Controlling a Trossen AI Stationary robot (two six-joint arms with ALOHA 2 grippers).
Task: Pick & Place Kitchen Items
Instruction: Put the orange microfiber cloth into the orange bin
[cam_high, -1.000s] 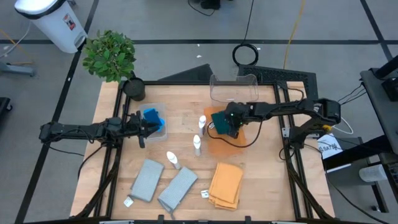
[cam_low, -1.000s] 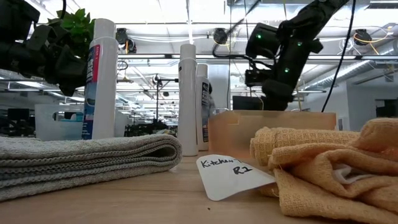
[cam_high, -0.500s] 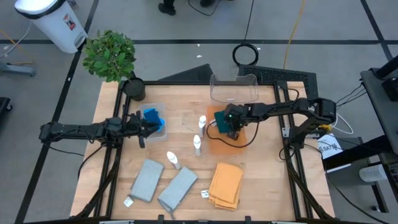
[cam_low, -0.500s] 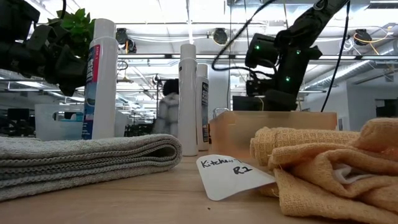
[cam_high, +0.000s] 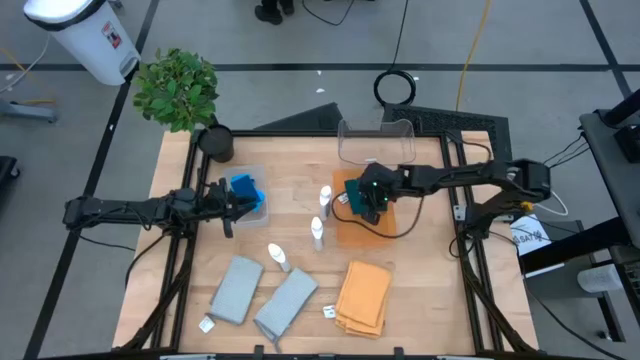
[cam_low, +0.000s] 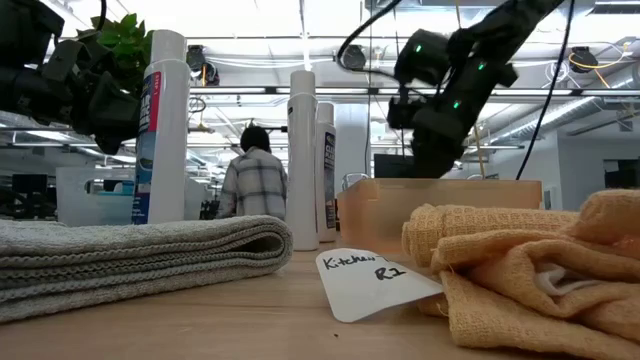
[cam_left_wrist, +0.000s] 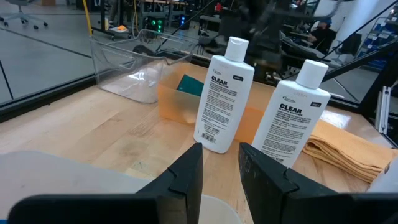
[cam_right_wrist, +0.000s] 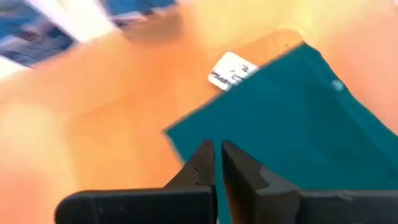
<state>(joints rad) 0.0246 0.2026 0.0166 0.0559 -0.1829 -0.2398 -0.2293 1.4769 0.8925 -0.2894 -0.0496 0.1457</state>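
Observation:
A dark green cloth (cam_high: 347, 193) (cam_right_wrist: 292, 118) lies flat in the orange tray (cam_high: 345, 235), a white tag (cam_right_wrist: 231, 70) beside it. My right gripper (cam_high: 360, 201) (cam_right_wrist: 217, 155) hangs over the cloth's edge, shut, slanting down. My left gripper (cam_high: 232, 203) (cam_left_wrist: 221, 163) waits at the table's left, open, beside the clear bin of blue sponges (cam_high: 245, 189). Two white bottles (cam_high: 325, 195) (cam_high: 317, 232) stand mid-table and a third (cam_high: 278, 257) stands upright too. Two grey cloths (cam_high: 236, 290) (cam_high: 288, 300) and an orange cloth (cam_high: 363, 295) lie flat near the front edge. My right gripper comes at the dark green cloth from above, slanting down, its shut fingertips (cam_right_wrist: 205, 152) over the cloth's edge (cam_right_wrist: 186, 134). The cloth lies flat on the tray's floor. I cannot tell whether the fingertips touch it.
An empty clear bin (cam_high: 375, 140) stands behind the tray at the far edge. A potted plant (cam_high: 178, 90) and a black pot (cam_high: 214, 142) stand at the far left corner. Paper tags (cam_high: 329, 312) (cam_high: 207, 324) lie by the cloths. A person (cam_low: 250, 180) walks in the room behind.
My right gripper has dipped toward the tray, then risen a little and tipped, staying over the dark green cloth, which lies in the tray. A person has walked across the room behind the table.

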